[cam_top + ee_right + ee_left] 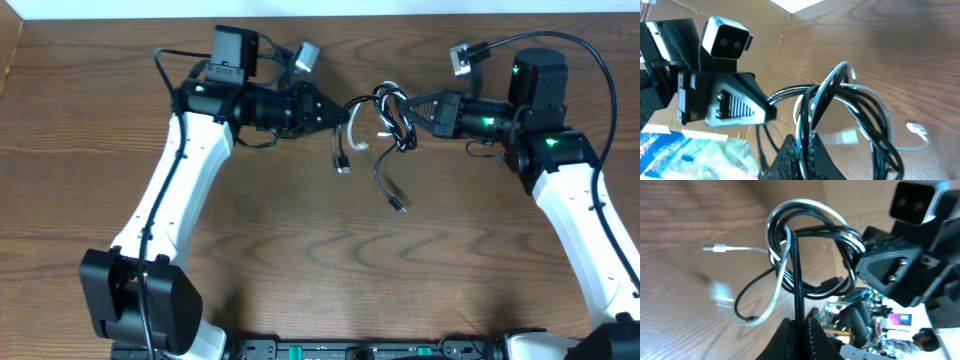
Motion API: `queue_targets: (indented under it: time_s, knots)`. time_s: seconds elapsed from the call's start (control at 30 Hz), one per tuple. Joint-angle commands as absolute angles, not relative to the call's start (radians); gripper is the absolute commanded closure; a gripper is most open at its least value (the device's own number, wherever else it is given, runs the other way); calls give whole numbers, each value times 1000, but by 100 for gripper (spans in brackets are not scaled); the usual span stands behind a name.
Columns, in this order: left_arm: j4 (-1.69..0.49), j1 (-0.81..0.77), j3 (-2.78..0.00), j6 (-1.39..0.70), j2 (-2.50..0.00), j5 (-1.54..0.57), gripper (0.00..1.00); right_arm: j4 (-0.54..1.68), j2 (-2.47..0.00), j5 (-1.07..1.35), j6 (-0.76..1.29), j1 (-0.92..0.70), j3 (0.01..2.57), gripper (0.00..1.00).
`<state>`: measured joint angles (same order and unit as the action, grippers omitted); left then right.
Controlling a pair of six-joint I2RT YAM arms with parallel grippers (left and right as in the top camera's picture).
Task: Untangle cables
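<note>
The left gripper [345,108] and right gripper [410,106] stood nose to nose, and the knotted cables [385,125] filled the gap between them, loose ends trailing below. Nearer me, the table [300,260] lay open between the left arm [180,185] and right arm [585,235].

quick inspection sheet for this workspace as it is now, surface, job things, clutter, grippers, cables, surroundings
surface: wooden table, dark grain
job's things: black cable and white cable knotted into one bundle, held between the grippers; two plug ends trail toward the front
clutter: nothing seen
grippers: left gripper shut on black cable; right gripper shut on bundle
cables: thick arm cable loops over the right arm, apart from the bundle
surroundings: pale strip beyond the far edge
</note>
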<state>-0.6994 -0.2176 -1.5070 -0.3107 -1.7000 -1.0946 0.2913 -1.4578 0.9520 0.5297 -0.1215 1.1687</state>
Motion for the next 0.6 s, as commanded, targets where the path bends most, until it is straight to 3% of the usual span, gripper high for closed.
queue_targets:
  time_s: [0.0,0.2,0.57]
  knots:
    - [-700,-272,-1491,-281,-1715,-1025,92,288,-1438,979,516,-133,1177,99]
    - [-682,-337,-1491,-306,-1744,-948,93,289,-1438,979,516,-146,1177,99]
    - [-368,-340,-1491,-463,-1854,-950,93,327,-1438,955,507,-200,1177,99]
